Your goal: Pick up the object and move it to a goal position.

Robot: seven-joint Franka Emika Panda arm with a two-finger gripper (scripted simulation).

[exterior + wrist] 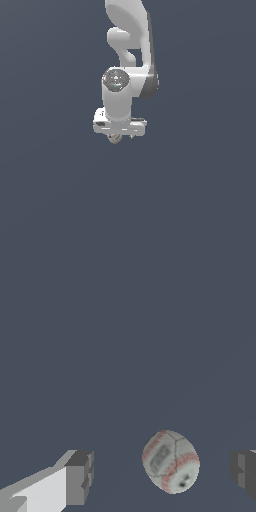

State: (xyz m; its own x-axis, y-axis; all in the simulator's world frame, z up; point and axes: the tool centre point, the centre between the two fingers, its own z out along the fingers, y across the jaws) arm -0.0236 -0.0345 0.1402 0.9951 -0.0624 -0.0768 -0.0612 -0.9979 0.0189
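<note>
The object is a small pale whitish-grey ball (171,461) with reddish-brown seams. In the wrist view it lies between my two fingers, with a gap on each side, nearer to the finger (244,471) at the picture's edge than to the other finger (80,476). My gripper (159,472) is open and does not touch the ball. In the exterior view the ball (115,138) peeks out just under the white hand of the gripper (121,135), which points straight down and hides most of it.
The ground (200,200) is a plain dark blue-grey surface with nothing else on it in either view. The white arm (131,45) rises above the hand to the exterior view's top edge.
</note>
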